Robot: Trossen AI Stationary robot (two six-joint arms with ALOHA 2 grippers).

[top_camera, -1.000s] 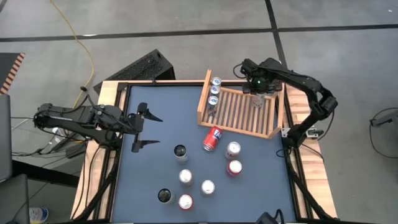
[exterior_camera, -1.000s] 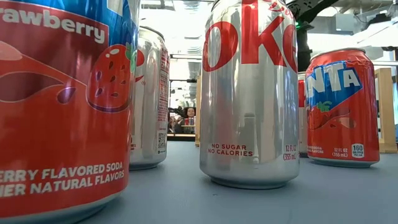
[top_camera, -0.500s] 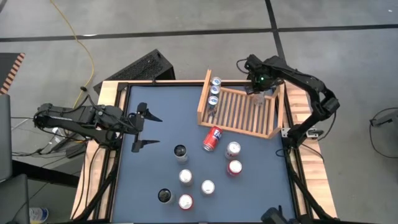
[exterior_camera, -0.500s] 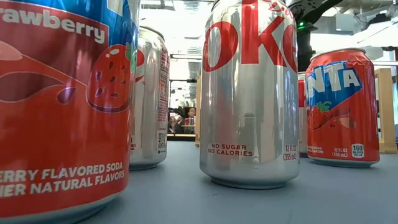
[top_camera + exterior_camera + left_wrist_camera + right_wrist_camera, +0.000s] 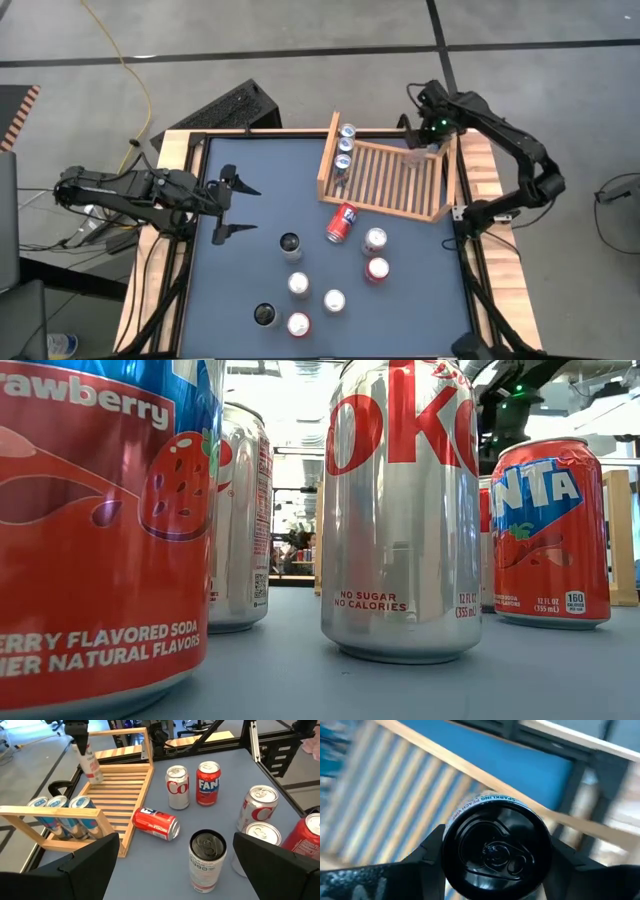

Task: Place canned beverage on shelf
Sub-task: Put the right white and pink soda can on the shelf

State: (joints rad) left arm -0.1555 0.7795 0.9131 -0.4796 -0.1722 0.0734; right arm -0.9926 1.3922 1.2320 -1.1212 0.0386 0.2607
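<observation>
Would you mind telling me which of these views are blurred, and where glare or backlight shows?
Right wrist view: the shelf smears with motion blur, while the held black-topped can stays sharp. Low view: bright backlight behind the cans washes out the room; the nearest strawberry can is slightly soft. High view: evenly lit.

Open slats across most of the light wooden slatted shelf (image 5: 385,180), blocked only by three blue-topped cans (image 5: 345,146) along its left board.
</observation>
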